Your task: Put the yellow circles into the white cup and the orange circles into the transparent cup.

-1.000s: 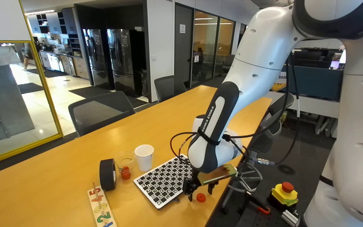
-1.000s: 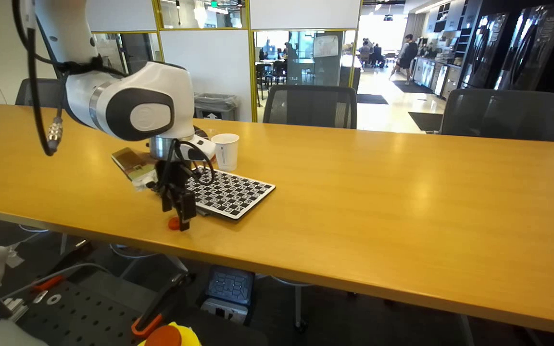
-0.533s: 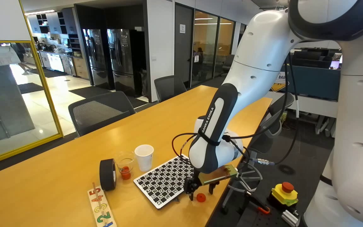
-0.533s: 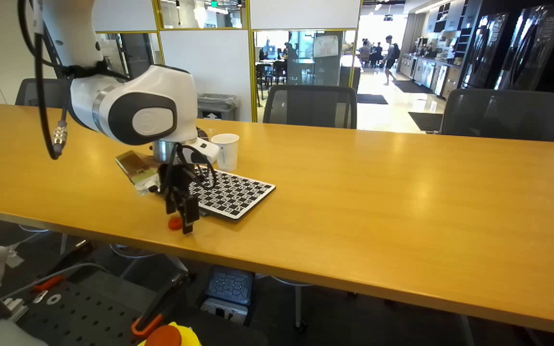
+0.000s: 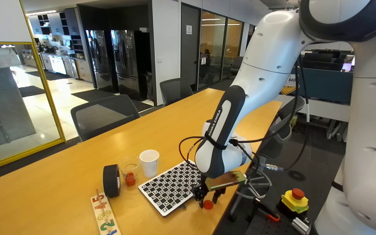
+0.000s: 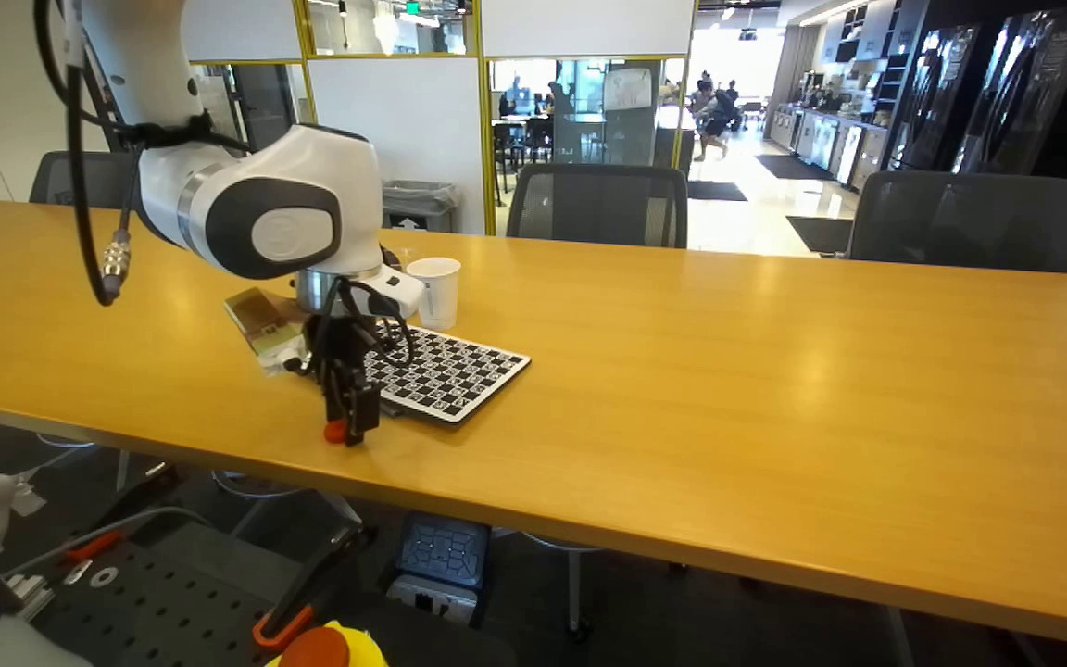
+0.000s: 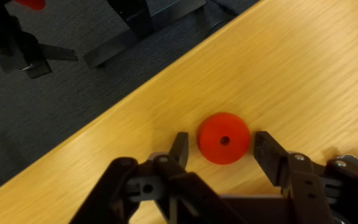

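An orange circle (image 7: 224, 124), flat and red-orange with a small centre hole, lies on the table close to its edge. My gripper (image 7: 222, 137) is lowered around it, one finger (image 7: 180, 149) on each side. In the wrist view a narrow strip of table shows between the disc and either finger, so the jaws are open and not touching it. The transparent cup (image 5: 129, 163) stands across the board with orange-red (image 5: 130, 179) at its bottom; how many pieces, I cannot tell. Beside it is the white cup (image 5: 149, 163), its contents hidden. No yellow circles are in view.
A black-and-white checkered board (image 5: 171, 187) lies between the gripper and the cups. A black cylinder (image 5: 110, 180) stands beside the transparent cup, with a wooden number strip (image 5: 104, 213) in front. The table edge (image 7: 154, 77) runs close by the disc.
The fingers have drawn nearer to each other around the orange circle, which stays in place. Earlier the arm shifted slightly; now it is almost still.
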